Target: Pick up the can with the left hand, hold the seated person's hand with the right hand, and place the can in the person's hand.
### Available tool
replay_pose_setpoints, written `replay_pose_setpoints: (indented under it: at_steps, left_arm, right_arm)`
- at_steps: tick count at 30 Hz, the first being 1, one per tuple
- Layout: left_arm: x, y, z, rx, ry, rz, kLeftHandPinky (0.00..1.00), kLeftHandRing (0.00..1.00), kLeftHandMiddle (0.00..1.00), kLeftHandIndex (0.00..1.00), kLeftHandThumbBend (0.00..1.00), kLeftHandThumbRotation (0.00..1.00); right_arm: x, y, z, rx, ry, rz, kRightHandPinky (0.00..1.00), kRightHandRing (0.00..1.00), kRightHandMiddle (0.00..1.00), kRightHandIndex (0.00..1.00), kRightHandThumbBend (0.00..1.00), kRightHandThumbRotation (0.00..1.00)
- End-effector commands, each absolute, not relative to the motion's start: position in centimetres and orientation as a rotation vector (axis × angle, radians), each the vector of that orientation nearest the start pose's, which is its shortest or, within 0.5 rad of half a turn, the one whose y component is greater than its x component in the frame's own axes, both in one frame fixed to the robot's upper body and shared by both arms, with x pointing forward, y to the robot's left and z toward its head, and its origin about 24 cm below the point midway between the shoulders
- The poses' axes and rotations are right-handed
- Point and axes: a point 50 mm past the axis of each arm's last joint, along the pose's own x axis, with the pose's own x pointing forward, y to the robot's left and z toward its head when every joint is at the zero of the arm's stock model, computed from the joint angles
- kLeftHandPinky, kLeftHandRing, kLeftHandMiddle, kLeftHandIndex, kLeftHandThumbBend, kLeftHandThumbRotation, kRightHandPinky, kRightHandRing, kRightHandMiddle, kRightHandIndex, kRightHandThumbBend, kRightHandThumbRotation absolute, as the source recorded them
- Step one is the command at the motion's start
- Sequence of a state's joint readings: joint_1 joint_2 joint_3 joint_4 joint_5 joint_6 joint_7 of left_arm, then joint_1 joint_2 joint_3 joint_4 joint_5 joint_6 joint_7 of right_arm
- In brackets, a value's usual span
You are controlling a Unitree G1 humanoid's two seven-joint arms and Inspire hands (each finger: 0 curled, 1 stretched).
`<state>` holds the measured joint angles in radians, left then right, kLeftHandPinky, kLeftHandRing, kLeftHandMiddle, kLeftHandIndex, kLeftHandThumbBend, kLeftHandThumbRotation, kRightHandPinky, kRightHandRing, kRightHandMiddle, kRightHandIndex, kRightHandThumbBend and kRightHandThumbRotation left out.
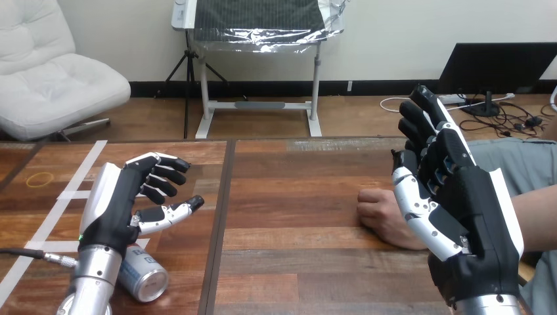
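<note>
Can (143, 277) lies below the left robot hand (121, 207), loosely spread and holding nothing.

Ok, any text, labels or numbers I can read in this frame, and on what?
None can be read.
The can, lying on its side on the table, shows a blue label patch; its print is too blurred to read.
The white tape on the table carries no writing.

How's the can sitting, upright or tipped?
Tipped: the can lies on its side on the table, its round end facing the camera.
</note>
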<state>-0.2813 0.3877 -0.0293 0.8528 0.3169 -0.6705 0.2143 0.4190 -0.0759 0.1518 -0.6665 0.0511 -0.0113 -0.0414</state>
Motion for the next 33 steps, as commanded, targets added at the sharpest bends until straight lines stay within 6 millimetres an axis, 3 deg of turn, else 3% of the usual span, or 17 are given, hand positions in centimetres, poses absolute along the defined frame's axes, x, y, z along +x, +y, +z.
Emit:
replay_pose_setpoints:
  at_steps: [1, 33]
  left_arm:
    - [28.9, 23.3, 3.0, 0.615, -0.236, 0.025, 0.47, 0.53, 0.58, 0.6, 0.63, 0.0]
    - [28.1, 22.4, 1.9, 0.563, -0.241, 0.09, 0.46, 0.53, 0.6, 0.62, 0.64, 0.0]
  right_arm:
    - [17.4, -14.3, 12.9, 0.064, -0.367, 0.018, 1.0, 0.95, 0.93, 0.94, 0.0, 0.0]
    - [16.9, -14.9, 13.0, 0.057, -0.369, 0.005, 1.0, 0.92, 0.9, 0.91, 0.0, 0.0]
